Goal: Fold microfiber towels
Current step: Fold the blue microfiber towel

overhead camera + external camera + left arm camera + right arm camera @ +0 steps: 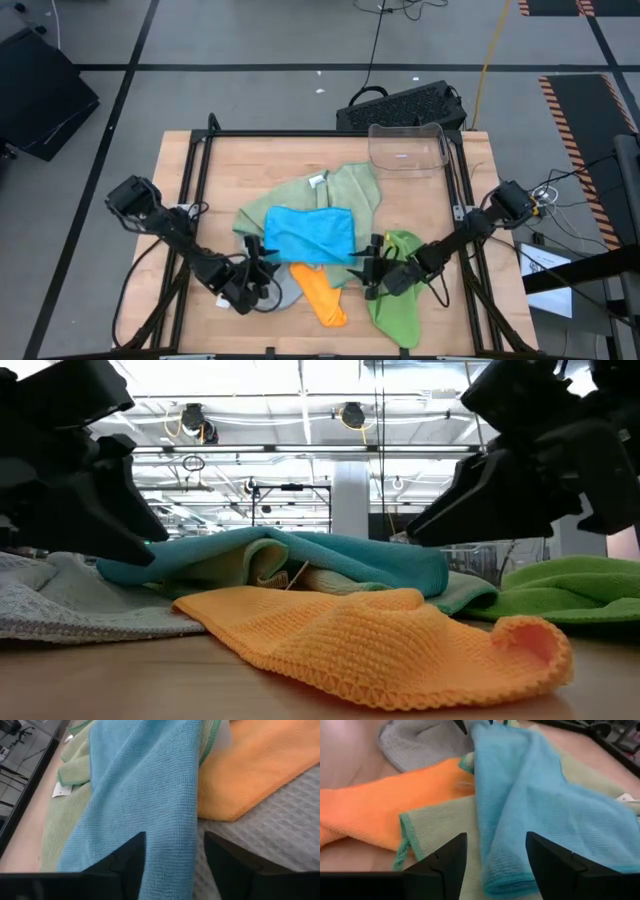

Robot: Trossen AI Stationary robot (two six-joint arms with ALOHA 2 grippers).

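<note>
A bright blue towel (310, 235), folded over, lies on a spread sage green towel (350, 190) that has a white tag (318, 182). At the near side lie an orange towel (322, 296), a grey towel (287, 290) and a lime green towel (400, 285). My left gripper (262, 262) is open at the blue towel's near left corner, and the towel's edge (170, 820) runs between its fingers. My right gripper (368, 268) is open at the near right corner (507, 880), with a finger on either side.
A clear plastic container (407, 148) stands at the table's far right. A black frame (300, 133) runs round the table top. In the low view the orange towel (380, 640) lies in front, with the grey towel (60, 605) to its left and the lime towel (570, 585) to its right.
</note>
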